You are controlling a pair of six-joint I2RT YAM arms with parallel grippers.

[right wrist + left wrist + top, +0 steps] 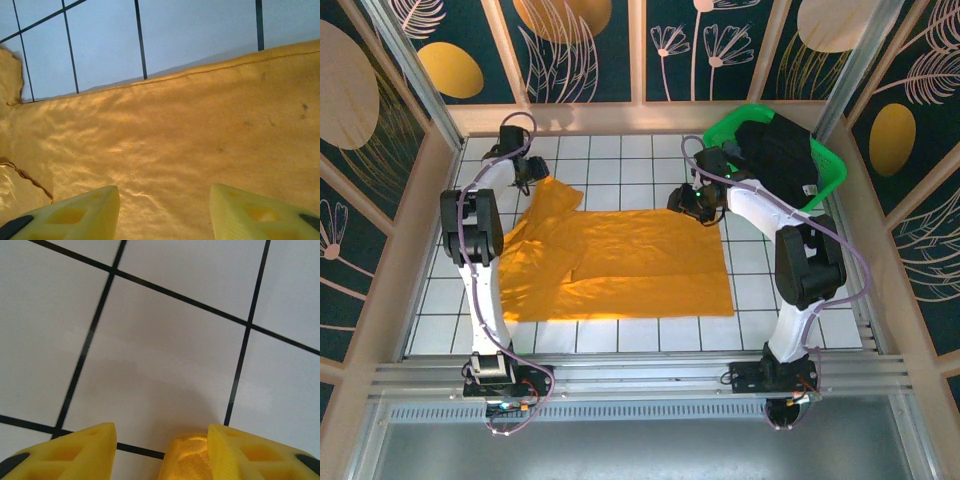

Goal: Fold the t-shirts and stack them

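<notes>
The white tiled counter carries the orange-yellow t-shirt, spread nearly flat across its middle with 1 sleeve bunched toward the far left. The green basket stands at the far right, with the black t-shirt heaped inside it.

The right gripper hovers released over the shirt's far right corner, just inside the hem. The left gripper is released too, at the far left corner, with a nub of orange cloth lying between its fingers.

The step in hand looks like taking the 2 far corners for a fold. Both grippers should pinch just inside the hem, catch every layer, then lift together so the edge travels level.
</notes>
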